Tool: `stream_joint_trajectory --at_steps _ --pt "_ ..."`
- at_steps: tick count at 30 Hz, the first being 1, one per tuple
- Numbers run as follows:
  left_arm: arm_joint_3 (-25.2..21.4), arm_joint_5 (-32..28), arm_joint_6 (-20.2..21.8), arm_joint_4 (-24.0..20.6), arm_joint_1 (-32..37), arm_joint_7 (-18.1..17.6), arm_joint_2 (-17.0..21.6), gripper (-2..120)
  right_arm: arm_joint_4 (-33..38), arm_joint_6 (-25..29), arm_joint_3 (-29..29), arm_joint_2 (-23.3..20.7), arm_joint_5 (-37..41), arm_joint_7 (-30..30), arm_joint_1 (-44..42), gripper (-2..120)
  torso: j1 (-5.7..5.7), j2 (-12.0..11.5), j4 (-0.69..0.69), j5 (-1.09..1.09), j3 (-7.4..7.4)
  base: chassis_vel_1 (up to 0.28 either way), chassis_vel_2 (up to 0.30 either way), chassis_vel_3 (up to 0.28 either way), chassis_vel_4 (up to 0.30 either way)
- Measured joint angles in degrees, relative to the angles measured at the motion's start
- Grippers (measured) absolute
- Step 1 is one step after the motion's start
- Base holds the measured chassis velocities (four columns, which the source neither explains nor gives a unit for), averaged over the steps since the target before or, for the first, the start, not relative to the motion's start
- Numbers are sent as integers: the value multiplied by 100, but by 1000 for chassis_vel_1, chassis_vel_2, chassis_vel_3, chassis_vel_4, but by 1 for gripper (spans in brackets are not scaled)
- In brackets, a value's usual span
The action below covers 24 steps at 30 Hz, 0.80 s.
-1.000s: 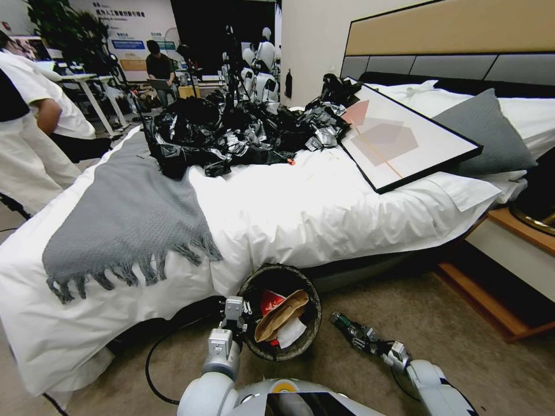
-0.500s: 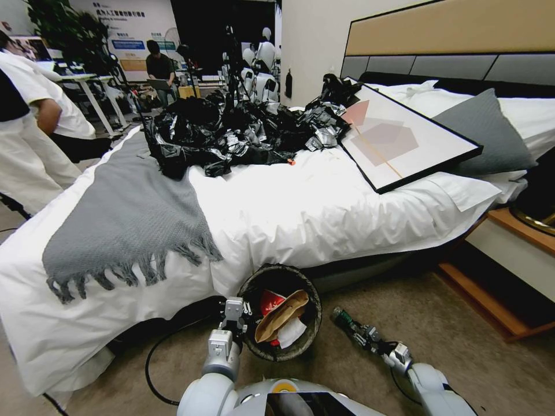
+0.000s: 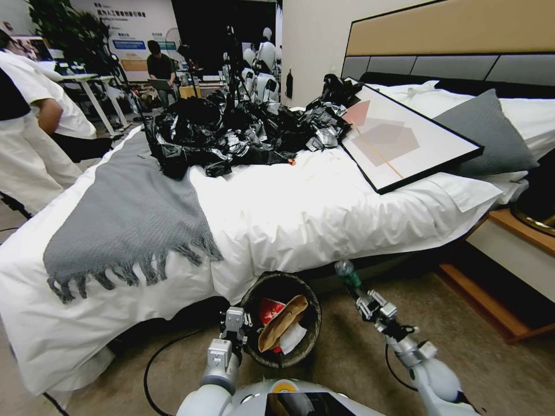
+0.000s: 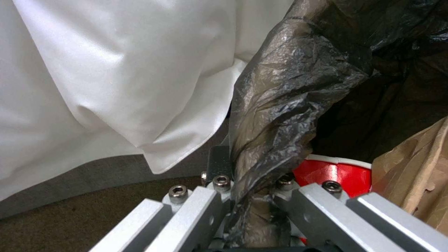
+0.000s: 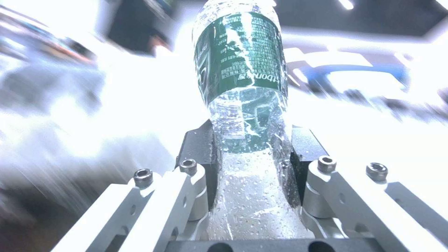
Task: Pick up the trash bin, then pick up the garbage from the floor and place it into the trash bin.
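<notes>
At the lower middle of the head view, the left gripper [image 3: 247, 321] is clamped on the rim of the trash bin [image 3: 309, 341], its fingers [image 4: 219, 164] pinching the bunched black bag liner [image 4: 289, 105] in the left wrist view. The bin sits against the foot of the white bedsheet [image 3: 324, 214] on the brown carpet [image 3: 462, 323]. Inside lie a red-and-white paper tub, a brown cardboard scrap [image 3: 283, 322] and white tissue paper [image 3: 293, 337]. Just right of the bin, the right gripper [image 3: 364, 296] is raised above the floor, closed tight on a green-labelled plastic bottle [image 3: 347, 273], which points up toward the bed edge; the right wrist view shows the bottle [image 5: 247, 105] squeezed between the fingers [image 5: 200, 154].
</notes>
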Motion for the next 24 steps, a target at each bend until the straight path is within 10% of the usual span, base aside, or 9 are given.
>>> stream_joint_trajectory --at_steps 24 --pt "124 -247 106 81 -52 -22 5 0 -623 -273 -1294 -315 -1296 182 -17 24 0 0 0 0 0 0 0 0 0"
